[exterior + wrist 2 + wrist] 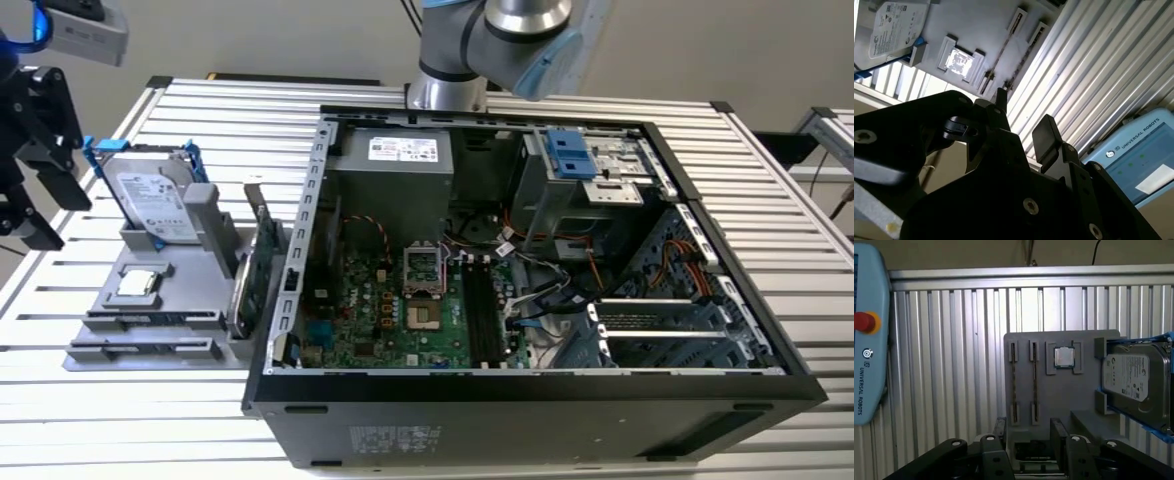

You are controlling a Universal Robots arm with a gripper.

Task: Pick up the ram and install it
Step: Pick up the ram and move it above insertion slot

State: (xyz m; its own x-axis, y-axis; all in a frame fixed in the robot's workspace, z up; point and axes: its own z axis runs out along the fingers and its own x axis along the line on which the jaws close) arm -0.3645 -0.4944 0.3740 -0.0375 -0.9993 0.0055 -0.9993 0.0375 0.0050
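Two thin ram sticks (1035, 382) (1013, 382) stand on edge in side-by-side slots of the grey holder (1064, 395). In the second wrist view the same ram slots (1004, 50) sit beyond the fingertips. My gripper (1029, 435) hangs above the holder's edge, open, with nothing between its black fingers (1058, 432). It also shows in the second wrist view (1024, 120). In the exterior view the gripper (40, 190) is at the far left, beside the holder (147, 300), apart from the ram (150, 318).
On the holder lie a silver hard drive in a blue frame (150, 200), a square processor chip (140, 283) and an upright green card (263, 262). The open computer case (534, 250) with its motherboard (400, 310) stands to the exterior view's right. A teach pendant (869, 340) lies nearby.
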